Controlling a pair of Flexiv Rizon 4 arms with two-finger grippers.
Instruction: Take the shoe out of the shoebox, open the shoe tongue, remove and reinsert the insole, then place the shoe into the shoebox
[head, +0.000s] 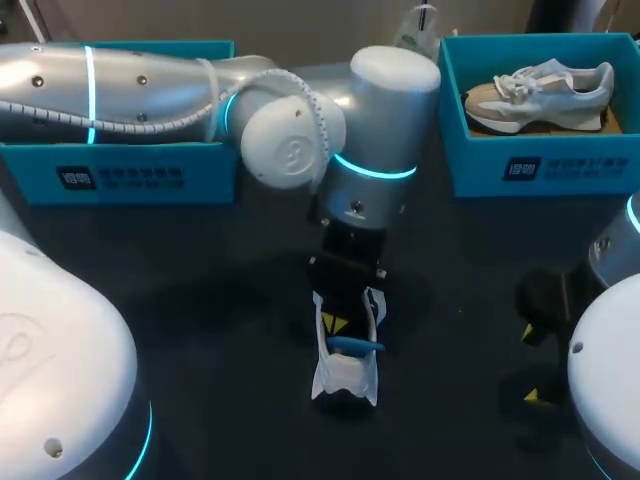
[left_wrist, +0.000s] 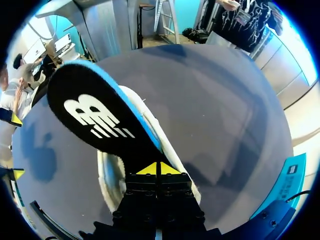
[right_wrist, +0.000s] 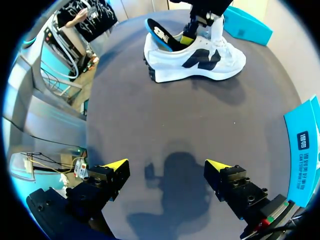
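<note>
A: Where the left arm comes down in the middle of the frame, what does the left gripper (left_wrist: 159, 169) hold?

B: Nothing; it is shut and pushes on the insole (left_wrist: 95, 120), black on top with a blue underside. The yellow tips are pressed together against the top of it, pushing it without pinching it.

A: And the shoe?

B: The white sneaker (right_wrist: 195, 57) stands upright on the dark table (head: 200, 300), lower middle of the frame, right under that gripper. The insole slants up and out past its heel. I cannot tell whether its lower end is inside the opening.

A: The other arm?

B: The right gripper (right_wrist: 167, 170) hangs at the lower right above bare tabletop, fingers spread wide and holding nothing, well apart from the sneaker.

A: The boxes?

B: A teal shoebox (head: 120, 175) sits upper left, partly hidden by the left arm. A second teal shoebox (head: 480, 165) sits upper right with a beige sneaker (head: 540, 95) lying in it.
</note>
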